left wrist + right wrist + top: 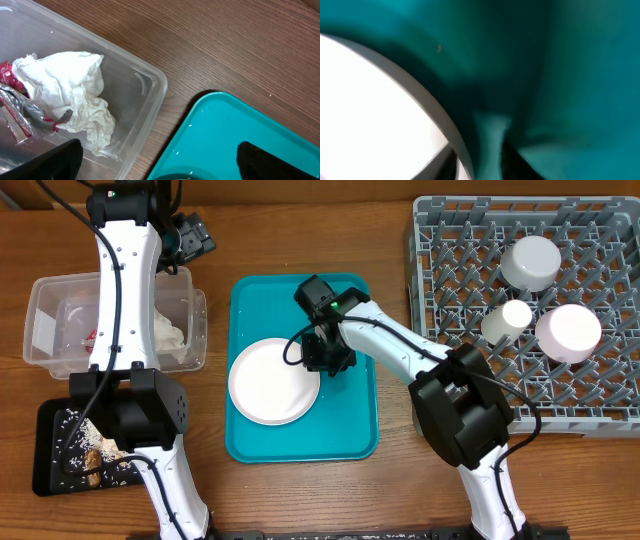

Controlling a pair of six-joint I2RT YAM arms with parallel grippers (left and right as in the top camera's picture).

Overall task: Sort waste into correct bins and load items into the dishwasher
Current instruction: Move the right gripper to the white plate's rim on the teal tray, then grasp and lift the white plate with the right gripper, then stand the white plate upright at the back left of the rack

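The round white plate (268, 383) lies on the teal serving tray (345, 435). My right gripper (323, 360) is at the plate's right rim. In the right wrist view its fingers (480, 161) are closed narrowly around the plate's rim (432, 107). My left gripper (195, 235) is open and empty, held above the clear tub's far right corner; its fingers (160, 165) are spread wide. The clear tub (40, 295) holds crumpled white napkins (70, 85) with a red wrapper (7, 75). The black tray (45, 470) holds rice and brown scraps. The chopsticks are not in view.
The grey dish rack (450, 235) at the right holds a light grey bowl (530, 262), a small white cup (508, 320) and a pink bowl (568, 332), all upside down. The left arm runs over the tub and black tray.
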